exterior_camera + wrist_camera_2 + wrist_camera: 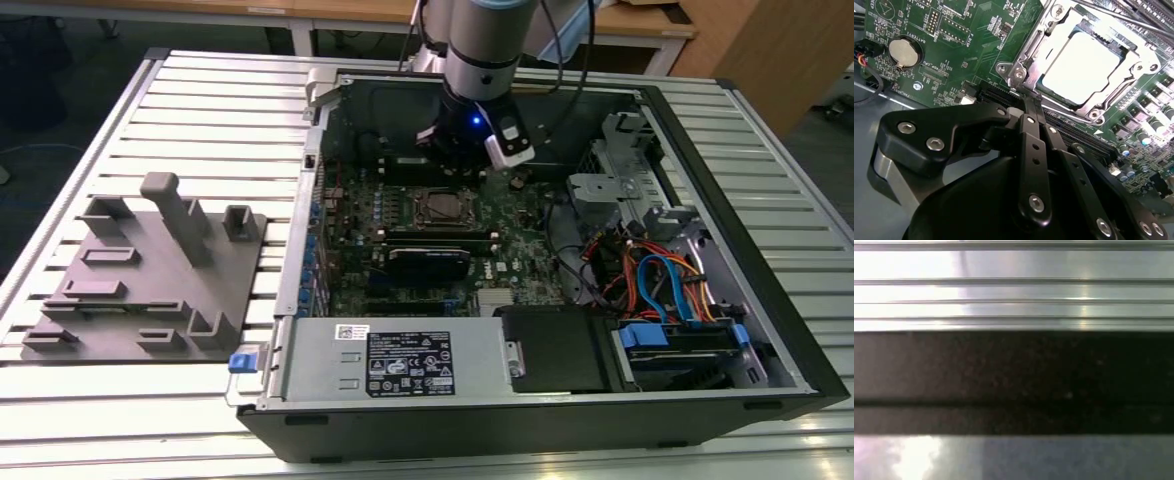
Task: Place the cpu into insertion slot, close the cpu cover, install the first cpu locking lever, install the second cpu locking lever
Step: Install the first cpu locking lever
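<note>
The gripper (1026,107) sits nearest the lens in the second wrist view, its black fingers (1029,150) pressed together and holding nothing, the tips just beside the socket's edge. In the exterior view the open computer case (747,300) lies on a slatted metal table (200,90), walls rising on all sides of the motherboard (521,250). The grey power supply box (387,365) carries a white label, print unreadable. A grey fixture block (147,280) lies well apart on the exterior view's left. The cpu cover (1051,42) lies closed over the insertion slot (438,207), framing the cpu (1081,65). A coin cell (903,51) sits nearby on the board.
</note>
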